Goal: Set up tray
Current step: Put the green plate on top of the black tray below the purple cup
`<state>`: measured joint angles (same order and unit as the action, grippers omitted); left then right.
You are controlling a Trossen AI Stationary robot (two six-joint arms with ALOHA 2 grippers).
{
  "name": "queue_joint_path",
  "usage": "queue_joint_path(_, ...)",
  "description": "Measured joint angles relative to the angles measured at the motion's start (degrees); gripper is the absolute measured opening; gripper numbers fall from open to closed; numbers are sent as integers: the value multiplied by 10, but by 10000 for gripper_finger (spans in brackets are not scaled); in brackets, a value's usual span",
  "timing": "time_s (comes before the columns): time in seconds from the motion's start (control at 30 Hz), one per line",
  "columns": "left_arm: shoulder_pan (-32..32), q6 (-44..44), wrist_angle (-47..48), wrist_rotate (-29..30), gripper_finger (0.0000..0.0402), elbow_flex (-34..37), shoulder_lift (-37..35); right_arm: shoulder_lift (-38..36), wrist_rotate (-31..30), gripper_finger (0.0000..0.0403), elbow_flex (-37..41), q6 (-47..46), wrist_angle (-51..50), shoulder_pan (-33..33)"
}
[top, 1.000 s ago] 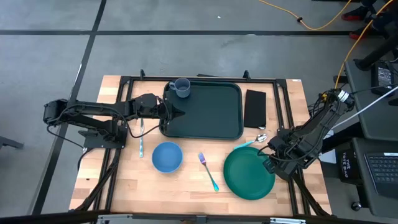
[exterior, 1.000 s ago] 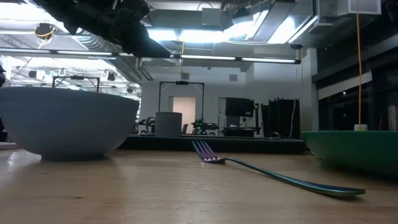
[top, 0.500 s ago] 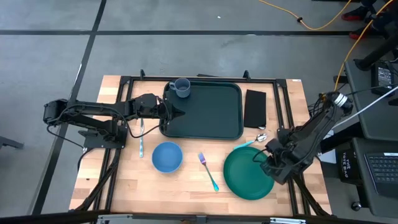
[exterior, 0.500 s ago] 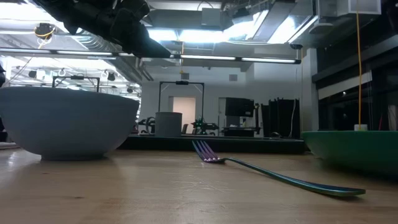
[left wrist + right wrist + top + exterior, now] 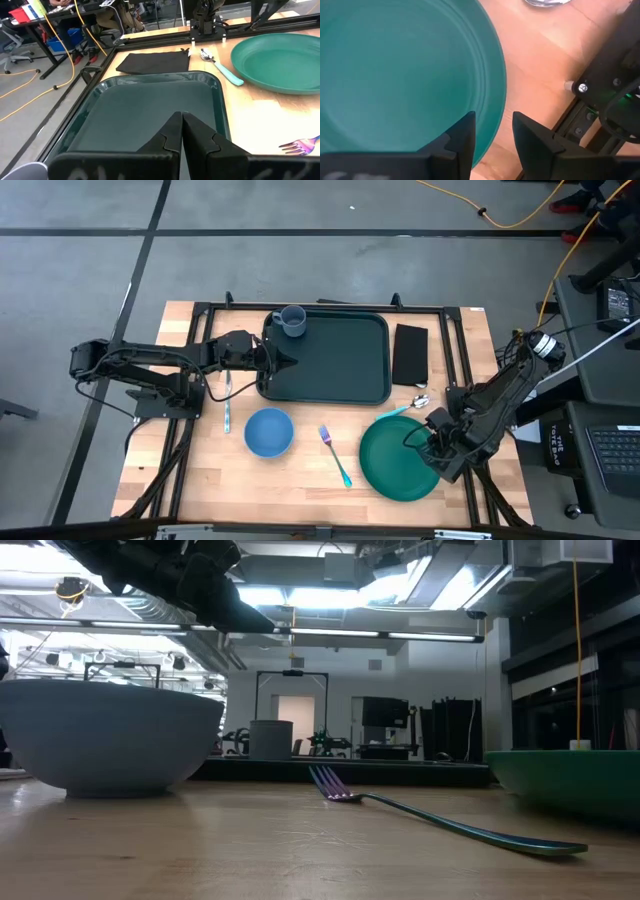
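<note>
The dark green tray point(image 5: 335, 365) lies at the table's far middle, with a grey-blue cup point(image 5: 292, 321) standing in its far left corner. My left gripper point(image 5: 288, 362) is shut and hangs over the tray's left rim; the left wrist view shows its closed tips point(image 5: 181, 120) above the tray floor point(image 5: 145, 110). My right gripper point(image 5: 430, 448) is open over the right rim of the round green plate point(image 5: 395, 460). In the right wrist view point(image 5: 494, 127) one finger stands over the plate's inside and the other over the wood outside. Whether they touch the rim does not show.
A blue bowl point(image 5: 268, 431), a fork point(image 5: 336, 456) and a teal-handled utensil point(image 5: 227, 405) lie on the near wood. A spoon point(image 5: 408, 406) lies between the plate and the black napkin point(image 5: 410, 354), which sits right of the tray. Black frame rails border the table.
My right gripper has come down a little over the plate's right rim. The left arm and all objects have stayed where they were.
</note>
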<state>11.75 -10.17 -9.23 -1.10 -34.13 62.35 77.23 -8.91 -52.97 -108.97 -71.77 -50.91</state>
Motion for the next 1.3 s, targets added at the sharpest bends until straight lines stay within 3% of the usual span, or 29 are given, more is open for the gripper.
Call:
queue_joint_path(0.6, -4, 33, 4, -15, 1, 0, 0, -40, 1, 134, 147, -31, 172, -11)
queue_joint_path(0.77, -5, 34, 5, -10, 4, 0, 0, -40, 29, 134, 178, -35, 182, -11)
queue_joint_path(1.17, -5, 34, 4, -8, 3, 0, 0, -40, 31, 133, 206, -35, 269, -10)
queue_joint_path(1.3, -5, 31, 4, -8, 2, 0, 0, -40, 31, 114, 207, -45, 270, -10)
